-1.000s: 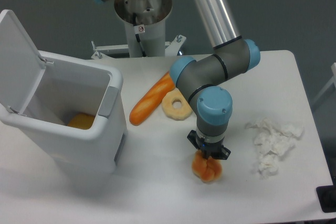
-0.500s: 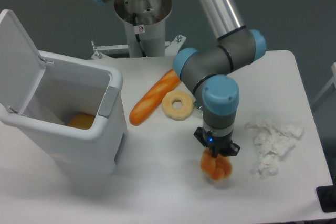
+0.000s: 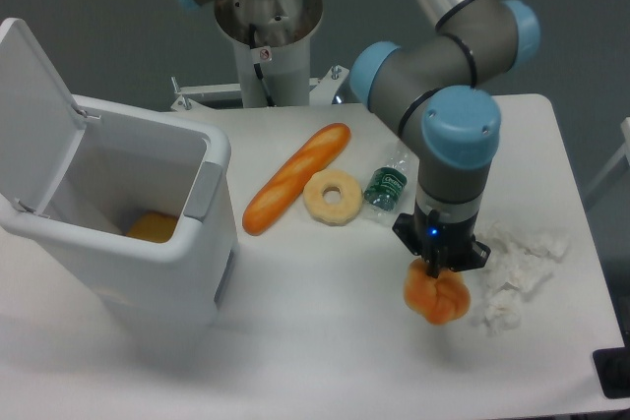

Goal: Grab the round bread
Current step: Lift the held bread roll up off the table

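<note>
Golden round bread [image 3: 437, 296] now hangs clamped in the gripper [image 3: 434, 270] | lifted, carried toward 3 o'clock from its earlier spot | beside crumpled tissue [image 3: 514, 272] | pick looks done

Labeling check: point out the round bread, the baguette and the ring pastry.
round bread [image 3: 438, 295], fixed camera, its orange front below the gripper.
baguette [image 3: 295, 178], fixed camera, middle of the loaf.
ring pastry [image 3: 317, 201], fixed camera, left side of the ring.
</note>
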Tool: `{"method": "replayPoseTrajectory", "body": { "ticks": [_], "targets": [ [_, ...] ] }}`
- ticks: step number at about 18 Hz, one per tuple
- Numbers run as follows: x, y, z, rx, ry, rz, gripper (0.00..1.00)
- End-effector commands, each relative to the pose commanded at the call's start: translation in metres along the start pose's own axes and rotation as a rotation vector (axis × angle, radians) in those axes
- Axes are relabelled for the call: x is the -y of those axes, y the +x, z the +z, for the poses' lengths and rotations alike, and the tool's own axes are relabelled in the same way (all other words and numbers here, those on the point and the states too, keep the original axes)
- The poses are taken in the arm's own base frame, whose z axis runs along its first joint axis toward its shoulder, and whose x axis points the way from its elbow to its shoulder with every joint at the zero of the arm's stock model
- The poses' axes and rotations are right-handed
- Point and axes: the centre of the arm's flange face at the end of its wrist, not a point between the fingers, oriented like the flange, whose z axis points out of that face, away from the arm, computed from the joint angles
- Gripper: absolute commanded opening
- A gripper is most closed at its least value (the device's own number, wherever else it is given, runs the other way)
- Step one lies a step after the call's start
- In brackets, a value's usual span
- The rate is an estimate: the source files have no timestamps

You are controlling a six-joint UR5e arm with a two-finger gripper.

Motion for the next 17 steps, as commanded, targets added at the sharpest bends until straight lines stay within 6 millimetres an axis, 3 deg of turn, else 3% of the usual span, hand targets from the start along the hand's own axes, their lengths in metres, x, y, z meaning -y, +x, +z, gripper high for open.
{"method": "replayPoseTrajectory", "body": {
  "ticks": [5, 8, 17],
  "targets": [
    [-0.004, -0.025, -0.042, -0.036, -0.048, -0.023, 0.00],
    [-0.008, -0.035, -0.057, -0.036, -0.088, -0.004, 0.00],
    [-0.016, -0.025, -0.079, -0.038, -0.153, 0.091, 0.00]
  ]
}}
